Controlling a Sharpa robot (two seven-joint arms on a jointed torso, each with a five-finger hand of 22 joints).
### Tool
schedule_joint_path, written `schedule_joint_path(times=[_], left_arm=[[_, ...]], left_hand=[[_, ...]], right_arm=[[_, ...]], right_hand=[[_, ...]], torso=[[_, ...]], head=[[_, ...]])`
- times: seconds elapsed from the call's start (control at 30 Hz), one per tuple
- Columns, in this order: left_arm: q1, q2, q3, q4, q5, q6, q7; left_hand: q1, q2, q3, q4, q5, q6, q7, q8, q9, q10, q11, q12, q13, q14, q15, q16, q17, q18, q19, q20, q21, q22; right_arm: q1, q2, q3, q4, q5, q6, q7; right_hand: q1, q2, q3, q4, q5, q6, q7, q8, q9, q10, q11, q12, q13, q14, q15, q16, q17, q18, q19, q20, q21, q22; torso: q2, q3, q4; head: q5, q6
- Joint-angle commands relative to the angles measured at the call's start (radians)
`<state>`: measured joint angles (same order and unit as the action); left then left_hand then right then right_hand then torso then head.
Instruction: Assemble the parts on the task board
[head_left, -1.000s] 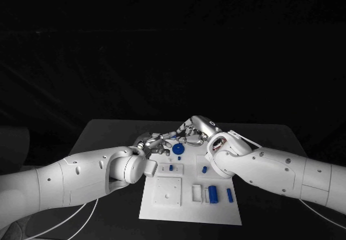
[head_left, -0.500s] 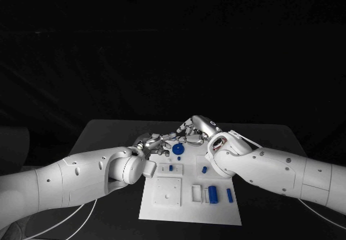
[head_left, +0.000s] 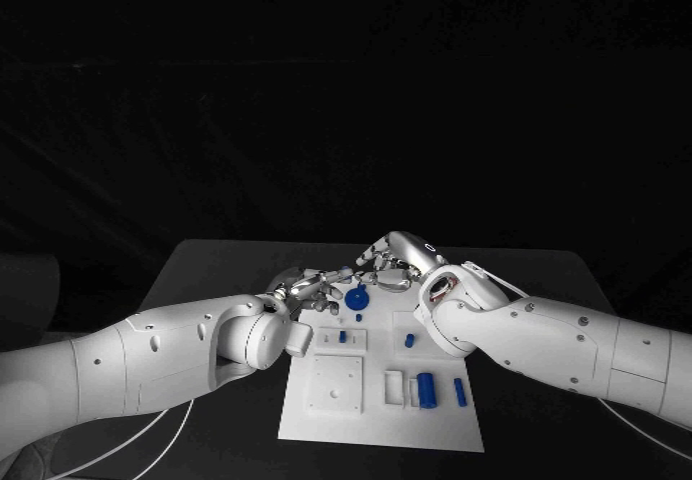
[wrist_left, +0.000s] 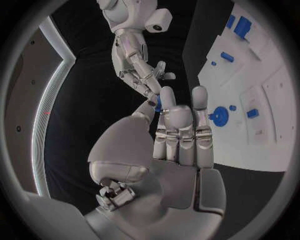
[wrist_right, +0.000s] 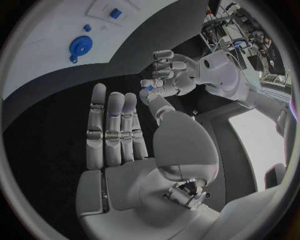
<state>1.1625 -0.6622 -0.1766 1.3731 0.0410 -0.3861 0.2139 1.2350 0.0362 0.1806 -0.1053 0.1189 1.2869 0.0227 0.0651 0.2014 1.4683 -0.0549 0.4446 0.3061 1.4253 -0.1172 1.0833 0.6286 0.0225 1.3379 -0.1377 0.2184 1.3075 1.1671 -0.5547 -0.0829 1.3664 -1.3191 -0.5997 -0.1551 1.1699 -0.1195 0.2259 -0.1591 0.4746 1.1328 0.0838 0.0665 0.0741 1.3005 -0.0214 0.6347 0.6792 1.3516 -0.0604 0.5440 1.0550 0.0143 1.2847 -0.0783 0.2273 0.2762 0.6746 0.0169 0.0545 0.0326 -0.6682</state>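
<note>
Nearest in the head view is the task board (head_left: 325, 425), a white plate lying flat on the black table (head_left: 202, 265). At its near end stand two blue upright parts: a thick cylinder (head_left: 426, 388) and, just right of it, a thinner peg (head_left: 460, 391). Beside them sit two white blocks — a square one (head_left: 336, 383) and a narrow one (head_left: 392, 386). Farther up the board are three smaller blue pieces (head_left: 408, 340), one just left of the right forearm, and then one round blue gear-like disc (head_left: 356, 297) near the far end.

Beyond the disc, above the board's far edge, the two hands meet. The left hand (head_left: 306, 285) and the right hand (head_left: 382, 262) have their fingertips close together. In the wrist views a small blue part (wrist_right: 149, 87) sits at the left hand's fingertips — pinched there, with the right hand's thumb tip at it too. The right hand's long fingers (wrist_right: 115, 127) lie straight and side by side; whether it grips the part I cannot tell.
</note>
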Motion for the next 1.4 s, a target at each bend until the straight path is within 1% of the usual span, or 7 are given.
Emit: schedule_joint_path(times=[0.03, 0.1, 0.13, 0.6, 0.8, 1.13, 1.4], left_arm=[[0.000, 0.001, 0.001, 0.002, 0.027, 0.017, 0.015], [0.000, 0.002, 0.001, 0.003, 0.031, 0.020, 0.015], [0.000, 0.002, 0.001, 0.003, 0.032, 0.021, 0.015], [0.000, 0.005, 0.001, 0.009, 0.034, 0.051, 0.007], [0.000, 0.006, 0.001, 0.011, 0.031, 0.064, 0.003], [0.000, 0.008, 0.001, 0.010, 0.028, 0.072, -0.003], [0.000, 0.009, 0.001, 0.010, 0.024, 0.073, -0.010]], left_hand=[[-0.003, 0.011, 0.102, -0.108, -0.005, 0.013, -0.004, 0.001, -0.014, 0.038, -0.002, 0.004, 0.000, -0.002, -0.003, -0.004, 0.001, -0.011, -0.003, 0.001, -0.002, 0.015], [-0.003, 0.012, 0.100, -0.110, -0.006, 0.016, -0.004, 0.002, -0.033, 0.038, -0.002, 0.002, 0.001, -0.003, -0.003, -0.003, 0.001, -0.012, -0.004, 0.000, -0.003, 0.014], [-0.003, 0.011, 0.099, -0.111, -0.006, 0.017, -0.004, 0.002, -0.034, 0.037, -0.002, 0.002, 0.001, -0.004, -0.003, -0.004, 0.001, -0.012, -0.004, 0.000, -0.003, 0.014], [-0.002, 0.012, 0.094, -0.111, -0.009, 0.019, -0.004, 0.002, -0.047, 0.037, -0.002, 0.002, 0.004, -0.006, -0.005, -0.003, 0.002, -0.015, -0.006, -0.002, -0.002, 0.016], [-0.001, 0.011, 0.094, -0.112, -0.009, 0.020, -0.004, 0.002, -0.048, 0.036, -0.002, 0.002, 0.004, -0.007, -0.005, -0.003, 0.002, -0.015, -0.006, -0.002, -0.002, 0.015], [-0.001, 0.011, 0.091, -0.113, -0.010, 0.020, -0.004, 0.002, -0.053, 0.034, -0.002, -0.001, 0.005, -0.010, -0.005, -0.003, 0.002, -0.015, -0.009, -0.002, -0.002, 0.015], [0.000, 0.010, 0.089, -0.113, -0.012, 0.021, -0.004, 0.001, -0.057, 0.028, -0.004, -0.005, 0.006, -0.014, -0.005, -0.006, 0.001, -0.016, -0.011, -0.003, -0.001, 0.015]], right_arm=[[-0.002, -0.001, 0.000, 0.009, 0.015, 0.027, 0.036], [-0.003, -0.001, 0.000, 0.012, 0.017, 0.029, 0.042], [-0.003, -0.001, 0.000, 0.013, 0.018, 0.030, 0.044], [-0.007, 0.014, 0.000, 0.003, -0.009, 0.073, 0.021], [-0.012, 0.021, 0.000, 0.001, -0.013, 0.031, 0.025], [-0.014, 0.024, 0.000, 0.004, 0.006, -0.029, 0.052], [-0.014, 0.025, 0.000, 0.005, 0.011, -0.038, 0.061]], right_hand=[[-0.009, -0.002, -0.035, 0.003, -0.045, -0.022, 0.006, -0.004, -0.004, -0.008, 0.005, 0.007, 0.003, -0.009, 0.005, -0.001, -0.001, -0.006, 0.003, 0.006, -0.011, -0.006], [0.001, 0.012, -0.108, 0.011, -0.087, -0.037, 0.008, -0.002, -0.003, -0.014, 0.010, 0.013, 0.005, -0.014, 0.008, 0.002, -0.001, -0.006, 0.009, 0.011, -0.026, -0.018], [0.039, 0.043, -0.206, 0.017, -0.091, -0.041, 0.005, -0.003, 0.000, -0.018, 0.009, 0.019, 0.003, -0.019, 0.008, 0.006, -0.004, -0.004, 0.025, 0.014, -0.048, -0.040], [0.056, 0.033, -0.252, 0.044, -0.133, -0.071, 0.014, -0.003, -0.002, -0.030, 0.017, 0.031, -0.002, -0.030, 0.015, 0.019, -0.008, -0.005, 0.041, 0.018, -0.075, -0.069], [0.064, 0.046, -0.248, 0.037, -0.139, -0.043, 0.008, -0.003, -0.001, -0.020, 0.011, 0.039, -0.001, -0.020, 0.009, 0.028, -0.006, -0.004, 0.052, 0.013, -0.070, -0.069], [0.078, 0.090, -0.090, -0.019, -0.273, 0.037, -0.010, -0.003, -0.004, -0.010, -0.004, 0.055, 0.018, -0.008, -0.004, 0.050, 0.007, -0.001, 0.058, -0.003, -0.043, -0.046], [0.048, 0.077, 0.069, -0.039, -0.332, 0.084, -0.023, -0.004, -0.005, -0.006, -0.010, 0.053, 0.027, -0.008, -0.008, 0.055, 0.012, -0.001, 0.028, -0.009, 0.000, 0.005]], torso=[[0.000, 0.0000, -0.0005], [0.000, 0.0001, 0.0007], [0.000, 0.0000, 0.0016], [0.001, -0.0004, 0.0012], [0.001, -0.0001, 0.0015], [0.000, 0.0001, 0.0001], [0.001, -0.0003, 0.0001]], head=[[-0.001, -0.002], [-0.002, -0.001], [-0.002, -0.001], [0.000, -0.002], [0.000, -0.004], [0.001, -0.005], [-0.001, -0.006]])
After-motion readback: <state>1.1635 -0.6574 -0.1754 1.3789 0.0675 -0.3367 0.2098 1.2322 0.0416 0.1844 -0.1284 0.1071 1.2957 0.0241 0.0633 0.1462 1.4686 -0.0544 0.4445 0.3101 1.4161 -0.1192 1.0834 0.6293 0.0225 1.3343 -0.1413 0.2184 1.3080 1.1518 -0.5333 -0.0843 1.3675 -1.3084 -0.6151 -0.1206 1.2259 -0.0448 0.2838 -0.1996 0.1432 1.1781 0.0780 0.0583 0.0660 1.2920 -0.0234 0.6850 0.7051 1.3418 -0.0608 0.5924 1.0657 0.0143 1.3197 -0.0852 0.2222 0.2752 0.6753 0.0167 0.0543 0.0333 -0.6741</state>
